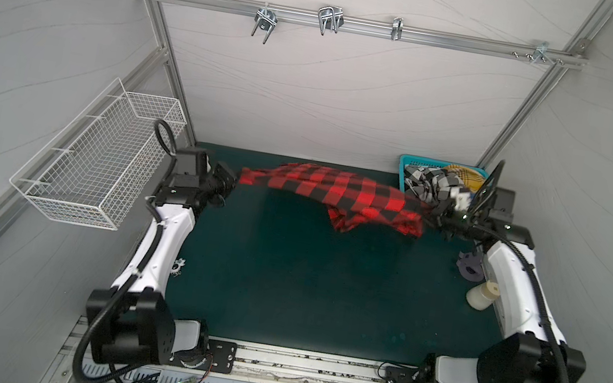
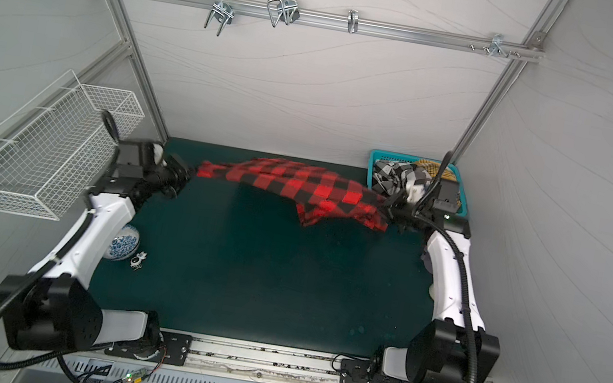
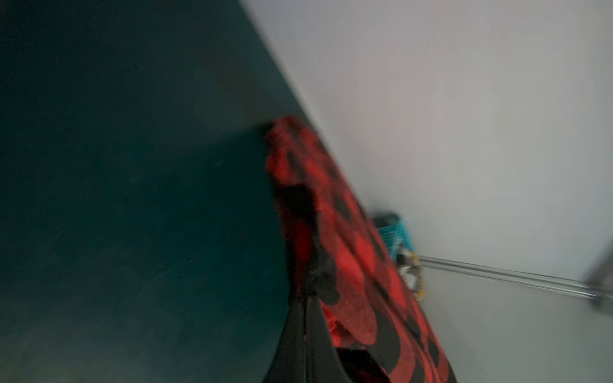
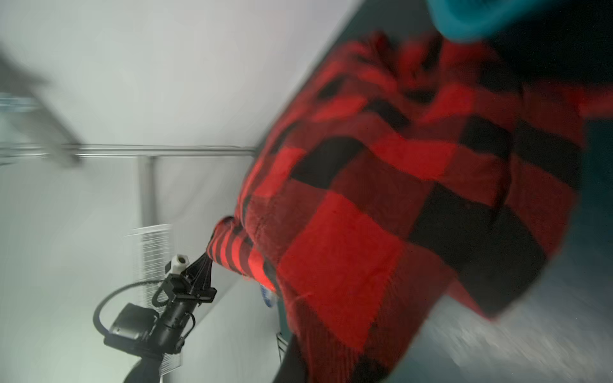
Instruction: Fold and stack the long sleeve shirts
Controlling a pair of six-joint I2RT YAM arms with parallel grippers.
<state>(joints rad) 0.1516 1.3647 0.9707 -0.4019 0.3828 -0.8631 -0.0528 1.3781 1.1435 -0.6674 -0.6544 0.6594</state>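
Note:
A red-and-black buffalo check shirt (image 1: 334,193) (image 2: 297,187) hangs stretched above the dark green mat (image 1: 281,281) near the back wall, with a fold sagging toward its right end. My left gripper (image 1: 232,184) (image 2: 189,175) is shut on the shirt's left end. My right gripper (image 1: 433,218) (image 2: 388,210) is shut on its right end. In the left wrist view the dark fingers (image 3: 298,338) press together on the cloth (image 3: 358,265). The shirt (image 4: 398,199) fills the right wrist view and hides most of that gripper. A black-and-white check shirt (image 1: 428,183) and a mustard-yellow plaid one (image 1: 465,175) lie in the basket.
A teal basket (image 1: 406,163) stands at the mat's back right corner. A white wire basket (image 1: 98,166) hangs on the left wall. A dark purple piece (image 1: 471,266) and a cream spool (image 1: 483,294) sit by the right arm. A blue-and-white bowl (image 2: 123,242) sits by the left arm.

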